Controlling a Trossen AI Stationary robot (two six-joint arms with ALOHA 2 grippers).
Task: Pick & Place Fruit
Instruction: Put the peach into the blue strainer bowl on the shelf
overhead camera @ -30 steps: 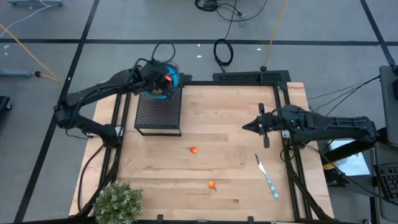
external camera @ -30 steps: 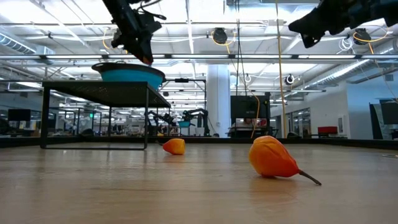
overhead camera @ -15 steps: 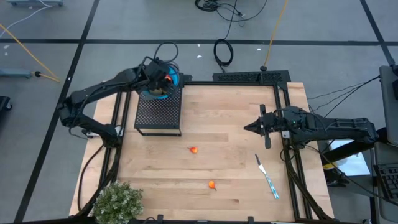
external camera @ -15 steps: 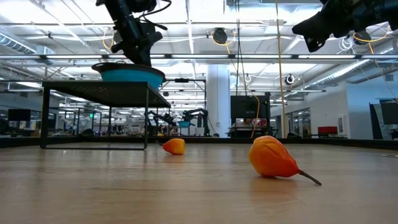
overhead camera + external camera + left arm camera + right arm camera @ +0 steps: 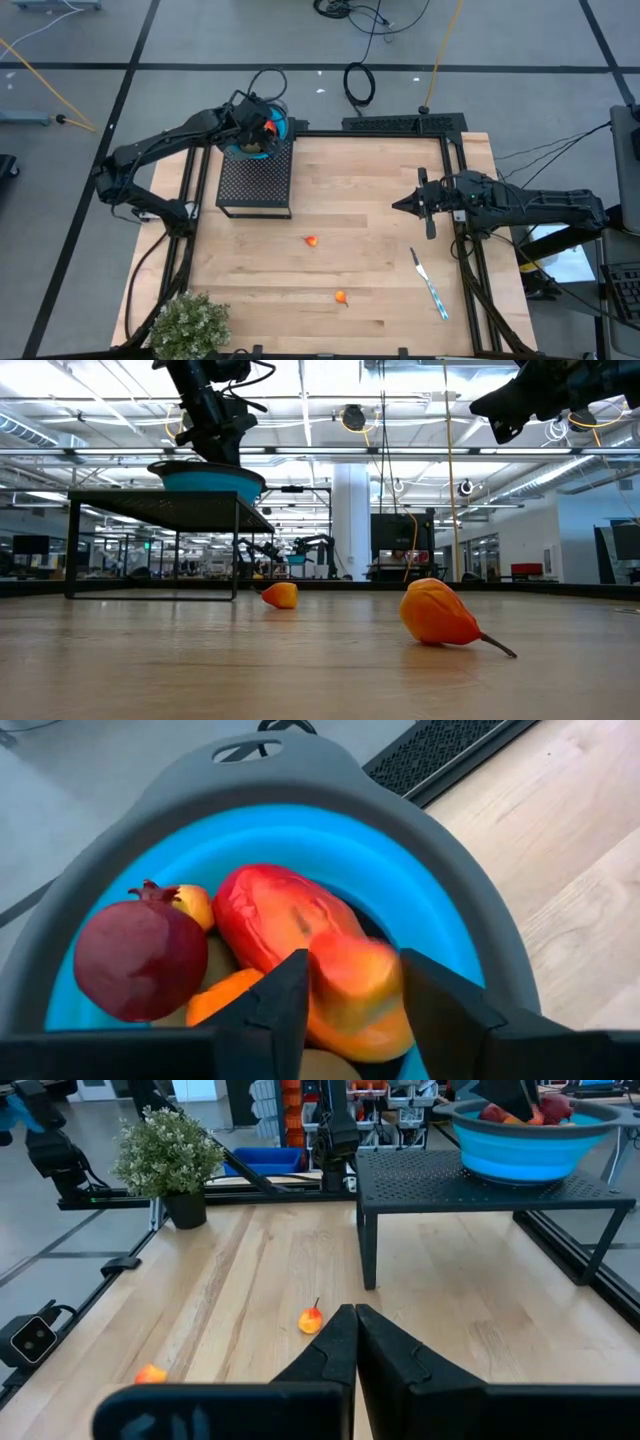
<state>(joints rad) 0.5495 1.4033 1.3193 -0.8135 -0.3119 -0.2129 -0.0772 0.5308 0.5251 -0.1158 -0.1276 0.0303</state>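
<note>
My left gripper (image 5: pixel 352 1005) hangs over the blue bowl (image 5: pixel 440 870) on the black mesh stand (image 5: pixel 255 180), at the table's far left. Its fingers stand apart on either side of a small red-yellow fruit, above the red-orange oblong fruit (image 5: pixel 300 935). That oblong fruit lies in the bowl beside a dark red ball (image 5: pixel 140 960) and other pieces. Two small orange fruits (image 5: pixel 311 240) (image 5: pixel 341 297) lie on the wooden table. My right gripper (image 5: pixel 355 1325) is shut and holds nothing; it hovers level over the table's right side (image 5: pixel 395 205). My left gripper's fingers (image 5: pixel 285 1005) slant down into the bowl and flank the small red-yellow fruit. Whether they touch it I cannot tell. The oblong fruit rests on the other pieces in the bowl.
A white and blue utensil (image 5: pixel 430 285) lies on the table's right part, below my right gripper. A bushy green plant (image 5: pixel 188 325) stands at the near left corner. Black frame rails run along the table's left, right and far edges.
My left gripper has sunk a little toward the bowl. In the low view, the orange fruit that showed at its fingertips above the rim has dropped out of sight behind the rim.
</note>
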